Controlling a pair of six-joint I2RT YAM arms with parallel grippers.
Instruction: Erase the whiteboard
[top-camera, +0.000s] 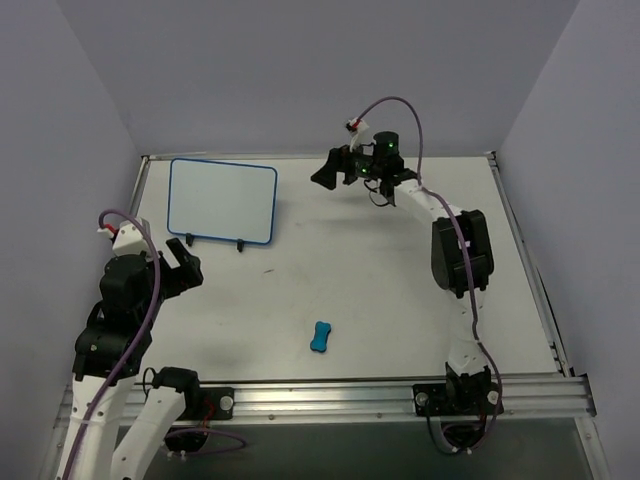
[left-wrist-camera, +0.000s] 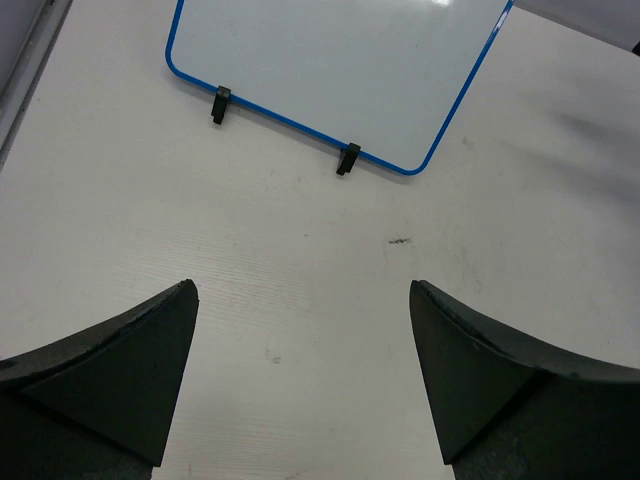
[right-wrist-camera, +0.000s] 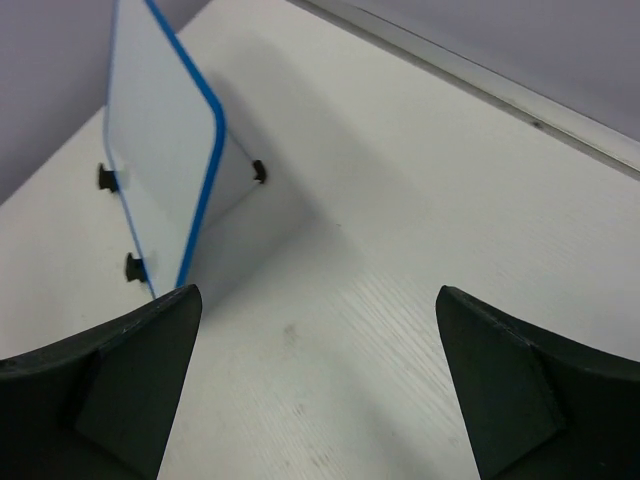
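Both claws stand wide apart, gripping nothing. The whiteboard (top-camera: 222, 201) leans on a black stand (top-camera: 240, 246) in the upper left of the overhead view, its face blank. The left claw (top-camera: 185, 262) hangs below its lower left corner, and the right claw (top-camera: 328, 170) hovers off its right edge, not touching.

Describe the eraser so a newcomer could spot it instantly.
On the white table, look just beyond the metal rail at the near edge. The eraser lies there alone: small, solid blue, bone-shaped, unlike the white, blue-rimmed whiteboard propped far left.
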